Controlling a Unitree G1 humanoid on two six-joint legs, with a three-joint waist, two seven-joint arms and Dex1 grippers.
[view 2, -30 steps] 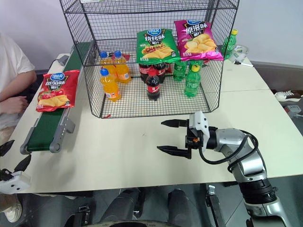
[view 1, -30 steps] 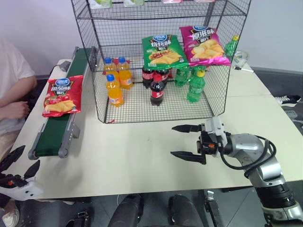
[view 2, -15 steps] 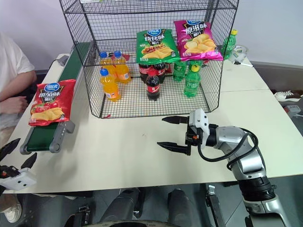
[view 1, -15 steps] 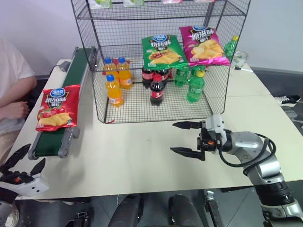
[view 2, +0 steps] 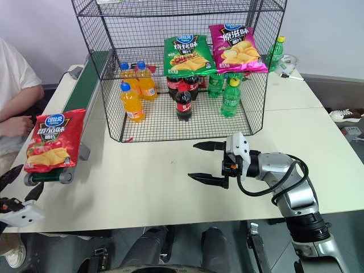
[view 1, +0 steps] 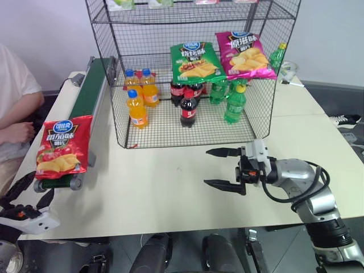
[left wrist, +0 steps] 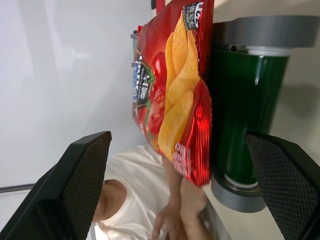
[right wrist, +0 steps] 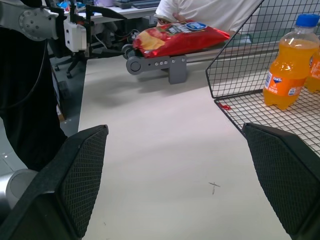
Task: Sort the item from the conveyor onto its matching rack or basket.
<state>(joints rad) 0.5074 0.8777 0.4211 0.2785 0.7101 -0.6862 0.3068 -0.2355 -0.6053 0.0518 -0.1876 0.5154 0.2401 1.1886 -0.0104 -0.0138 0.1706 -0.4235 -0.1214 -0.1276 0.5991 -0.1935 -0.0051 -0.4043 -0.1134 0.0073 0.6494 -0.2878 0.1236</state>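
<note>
The red crisp bag (view 1: 61, 147) has ridden down to the near end of the conveyor (view 1: 86, 96) and now overhangs its roller, just ahead of the left gripper (view 1: 23, 193), which waits wide open, so a grab looks due. To the right, the rack (view 1: 187, 68) already holds bottles (view 1: 189, 106) and two crisp bags (view 1: 224, 54); the right gripper (view 1: 223, 169) hangs open and empty before it, nothing blocking.

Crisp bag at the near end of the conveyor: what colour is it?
Red, with a blue oval logo and pictured yellow crisps; the crisp bag shows best in the left wrist view.
</note>
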